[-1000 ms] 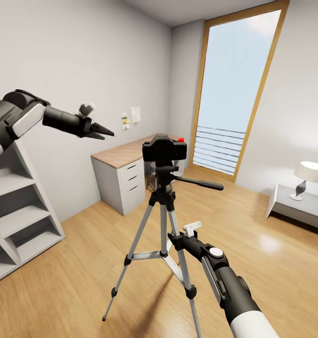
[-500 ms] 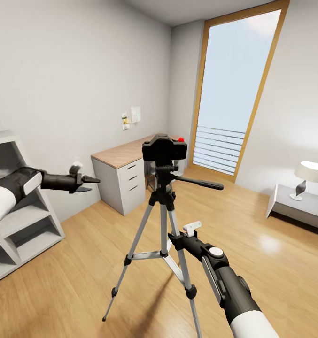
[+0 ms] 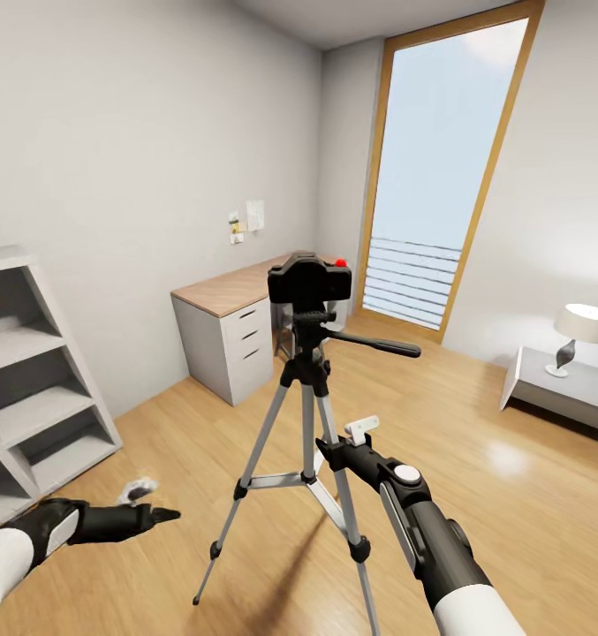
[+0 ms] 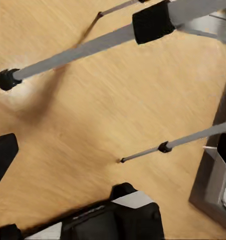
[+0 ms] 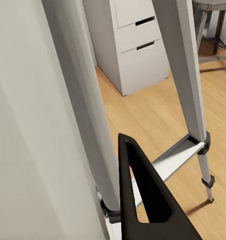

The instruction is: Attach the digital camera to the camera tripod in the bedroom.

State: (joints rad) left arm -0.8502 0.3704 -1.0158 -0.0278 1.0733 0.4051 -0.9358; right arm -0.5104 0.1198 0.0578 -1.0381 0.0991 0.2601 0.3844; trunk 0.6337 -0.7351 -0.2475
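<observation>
The black digital camera (image 3: pixel 308 281), its red dot (image 3: pixel 340 262) at the upper right, sits on the head of the camera tripod (image 3: pixel 306 380) in the middle of the room. The tripod's long pan handle (image 3: pixel 378 344) points right. My right gripper (image 3: pixel 327 452) is at the tripod's near right leg, level with the cross braces. One black finger (image 5: pixel 143 200) lies along a silver leg (image 5: pixel 185 75), jaws narrow. My left gripper (image 3: pixel 162 513) hangs low over the floor, left of the tripod, open and empty. One of its fingers (image 4: pixel 1 159) shows beside the tripod's legs (image 4: pixel 92 45).
A wood-topped desk with white drawers (image 3: pixel 232 340) stands against the left wall behind the tripod. Grey shelves (image 3: pixel 34 389) stand at the left. A tall window (image 3: pixel 440 168) is at the back, and a low grey table (image 3: pixel 555 389) with a lamp (image 3: pixel 581 331) at the right.
My left arm has swung down from shoulder height to just above the floor. The camera, tripod and right arm have not moved.
</observation>
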